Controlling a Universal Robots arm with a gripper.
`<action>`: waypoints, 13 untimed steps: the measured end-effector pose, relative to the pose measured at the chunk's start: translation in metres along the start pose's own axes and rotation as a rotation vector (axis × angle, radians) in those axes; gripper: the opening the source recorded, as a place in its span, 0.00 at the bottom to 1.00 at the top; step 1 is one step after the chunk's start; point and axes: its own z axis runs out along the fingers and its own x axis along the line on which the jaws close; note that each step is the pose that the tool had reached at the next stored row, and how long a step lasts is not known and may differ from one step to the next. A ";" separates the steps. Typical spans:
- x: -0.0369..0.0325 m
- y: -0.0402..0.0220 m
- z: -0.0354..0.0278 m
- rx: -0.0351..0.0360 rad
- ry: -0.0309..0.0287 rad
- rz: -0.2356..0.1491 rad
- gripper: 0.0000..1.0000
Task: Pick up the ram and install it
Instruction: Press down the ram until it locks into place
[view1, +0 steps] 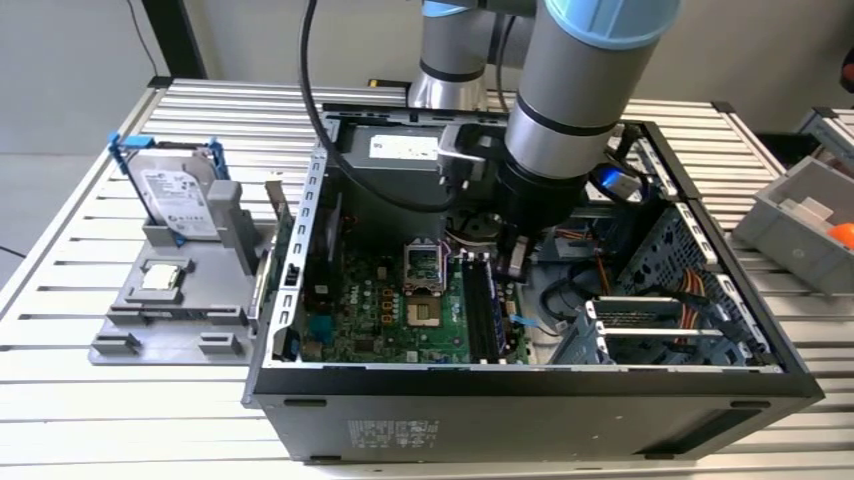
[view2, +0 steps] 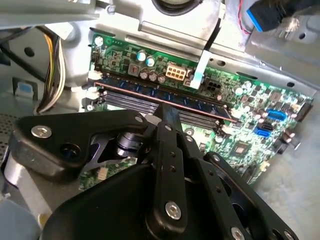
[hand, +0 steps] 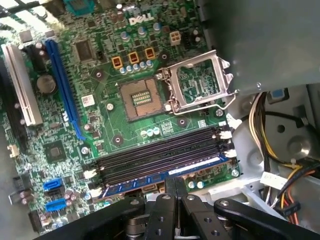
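Over the slots, the ram (hand: 165, 175) was pressed down by the gripper (hand: 174, 186).
Its fingers were closed on the ram, held edge-on, seemingly for seating.

My gripper (view1: 513, 262) hangs inside the open computer case (view1: 534, 385), over the memory slots (hand: 160, 157) of the motherboard (view1: 387, 305). The ram (view2: 165, 96) sits in the outermost slot, my fingertips right above its edge. The processor socket (hand: 142, 99) lies beside the slots, toward the exterior view's left. Outside the case, on that same side, a fixture (view1: 167, 315) rests on the table (view1: 80, 410), with the hard drive (view1: 176, 195) upright in it and the processor chip (view1: 162, 275) in front.
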 end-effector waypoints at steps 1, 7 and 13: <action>0.0000 0.0000 0.0000 -0.0004 0.0002 -0.014 0.00; -0.0001 -0.0002 0.0000 -0.0030 0.0011 -0.106 0.00; -0.0002 -0.0007 0.0000 -0.0047 0.0017 -0.170 0.00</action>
